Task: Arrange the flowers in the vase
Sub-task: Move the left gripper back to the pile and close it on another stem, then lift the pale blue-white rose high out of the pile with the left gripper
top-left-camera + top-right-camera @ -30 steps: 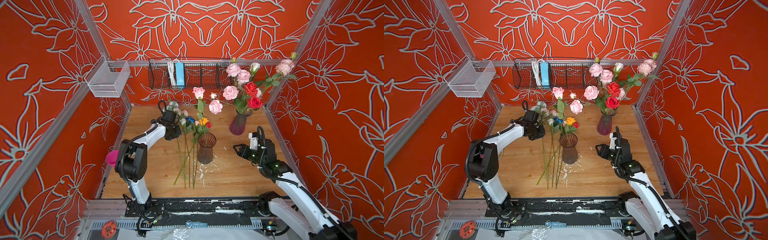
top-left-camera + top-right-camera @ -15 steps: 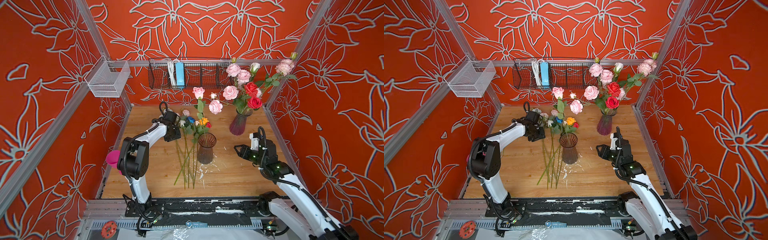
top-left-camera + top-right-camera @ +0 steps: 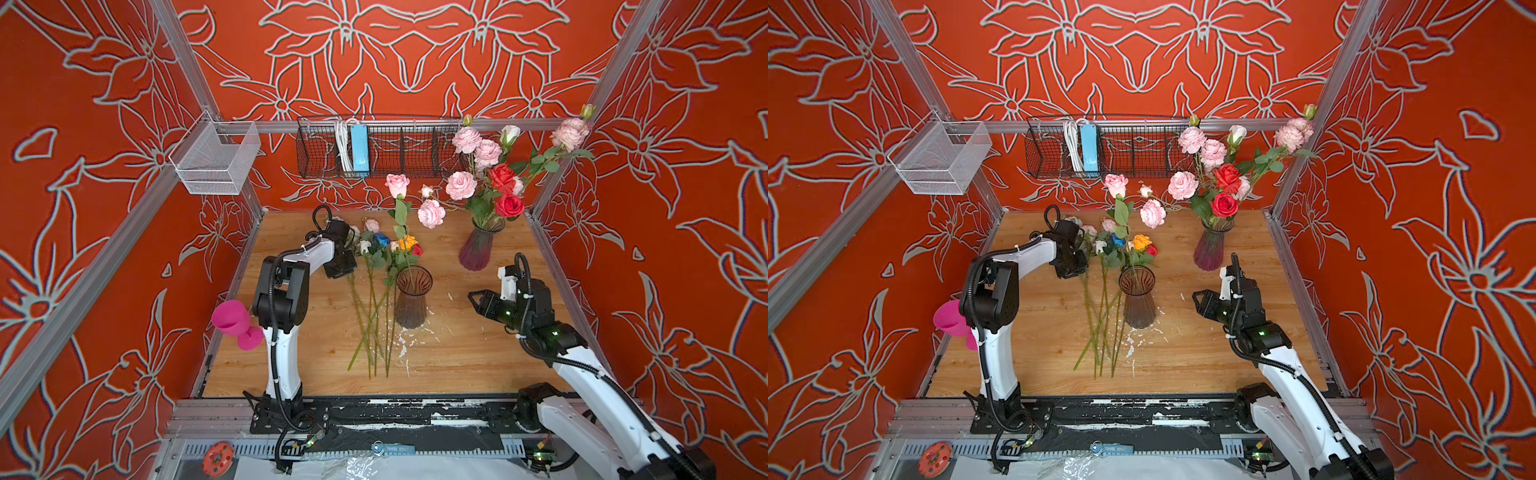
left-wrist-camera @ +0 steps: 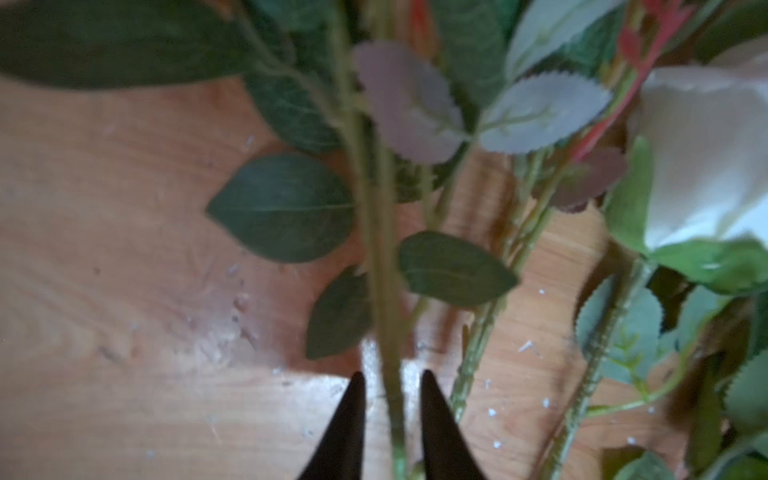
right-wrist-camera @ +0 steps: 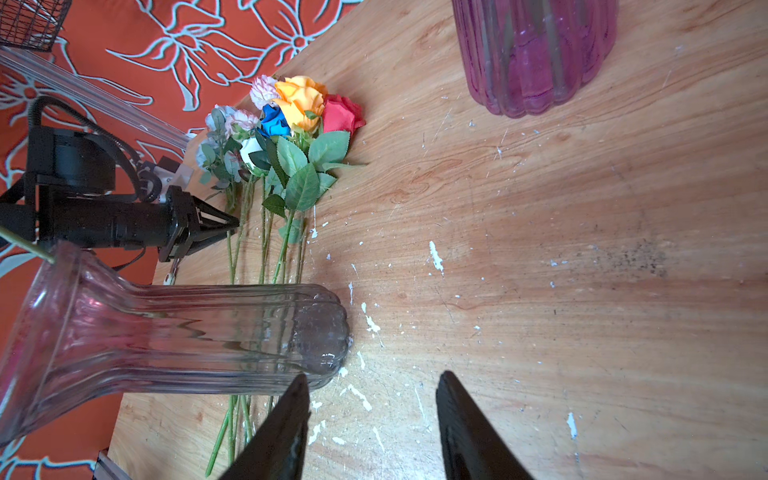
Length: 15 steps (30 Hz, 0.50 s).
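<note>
Several loose flowers (image 3: 376,291) lie on the wooden table (image 3: 457,357) left of a clear ribbed vase (image 3: 411,297). Their blue, orange, red and pale blooms (image 5: 299,104) point to the back. One pink rose (image 3: 397,185) stands in the clear vase. My left gripper (image 3: 345,272) points down at the leftmost stems. In the left wrist view its narrow jaws (image 4: 390,376) are partly open around one green stem (image 4: 380,270). My right gripper (image 3: 473,297) hovers right of the clear vase (image 5: 166,332), open and holding nothing (image 5: 372,380).
A purple vase (image 3: 478,249) full of pink and red flowers stands at the back right. A pink goblet (image 3: 232,320) sits at the table's left edge beside the left arm. A black wire basket (image 3: 374,149) and a white mesh basket (image 3: 216,162) hang on the walls.
My left arm's elbow has shifted slightly right while its gripper stayed at the stems, now closed in on one. The right arm has barely moved.
</note>
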Each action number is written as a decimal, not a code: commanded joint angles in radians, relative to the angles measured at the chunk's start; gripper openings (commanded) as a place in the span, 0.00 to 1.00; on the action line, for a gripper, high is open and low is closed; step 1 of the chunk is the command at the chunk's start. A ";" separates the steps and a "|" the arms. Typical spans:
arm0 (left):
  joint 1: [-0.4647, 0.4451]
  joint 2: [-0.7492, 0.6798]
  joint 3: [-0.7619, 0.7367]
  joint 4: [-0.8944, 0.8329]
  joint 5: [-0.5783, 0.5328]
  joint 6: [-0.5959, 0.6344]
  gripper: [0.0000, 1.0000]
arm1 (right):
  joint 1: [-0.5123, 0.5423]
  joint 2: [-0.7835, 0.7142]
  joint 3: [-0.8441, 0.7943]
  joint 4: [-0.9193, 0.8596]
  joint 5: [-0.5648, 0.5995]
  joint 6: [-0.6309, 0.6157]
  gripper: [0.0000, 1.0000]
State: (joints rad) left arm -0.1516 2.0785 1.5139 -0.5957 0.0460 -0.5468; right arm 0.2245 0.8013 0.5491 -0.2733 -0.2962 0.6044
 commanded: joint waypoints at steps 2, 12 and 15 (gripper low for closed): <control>-0.003 -0.028 -0.004 0.021 0.004 -0.010 0.13 | 0.006 -0.029 0.023 -0.024 0.004 -0.015 0.51; -0.003 -0.300 -0.126 0.054 0.057 0.022 0.02 | 0.005 -0.026 0.027 0.023 -0.029 0.013 0.51; -0.003 -0.412 -0.195 0.068 0.063 0.016 0.00 | 0.004 -0.028 0.028 0.024 -0.034 0.015 0.51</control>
State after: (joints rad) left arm -0.1524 1.7584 1.3571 -0.5423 0.0963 -0.5282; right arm 0.2245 0.7769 0.5491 -0.2714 -0.3180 0.6067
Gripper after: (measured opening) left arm 0.073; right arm 0.508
